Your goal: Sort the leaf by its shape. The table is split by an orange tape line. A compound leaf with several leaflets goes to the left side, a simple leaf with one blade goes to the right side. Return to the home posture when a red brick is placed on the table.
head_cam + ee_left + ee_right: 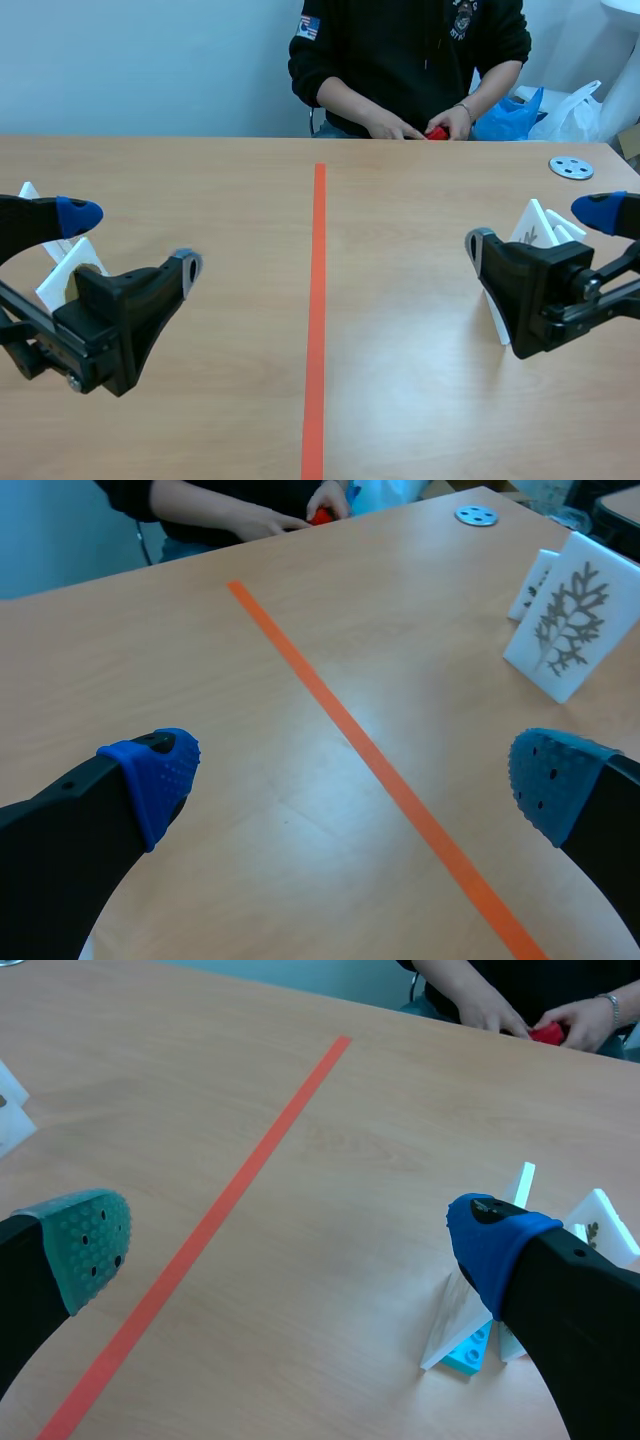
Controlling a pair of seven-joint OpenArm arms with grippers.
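Both arms are matte black, built of chunky, angular moulded parts. The left gripper [134,240] has two thick fingers that widen into a blocky base, with a small silvery fastener [73,380] on its underside. Its pads [160,775] are bright blue, rounded and covered in small dimples. The right gripper [540,227] has the same black build, with slim linkage bars [610,275] running back from its base. It carries one blue pad [490,1245] and one grey-green pad [90,1245], both dotted. The person [410,50] across the table wears a black sweatshirt with a flag-like patch [308,26] on one sleeve and a thin bracelet [465,108] at one wrist.
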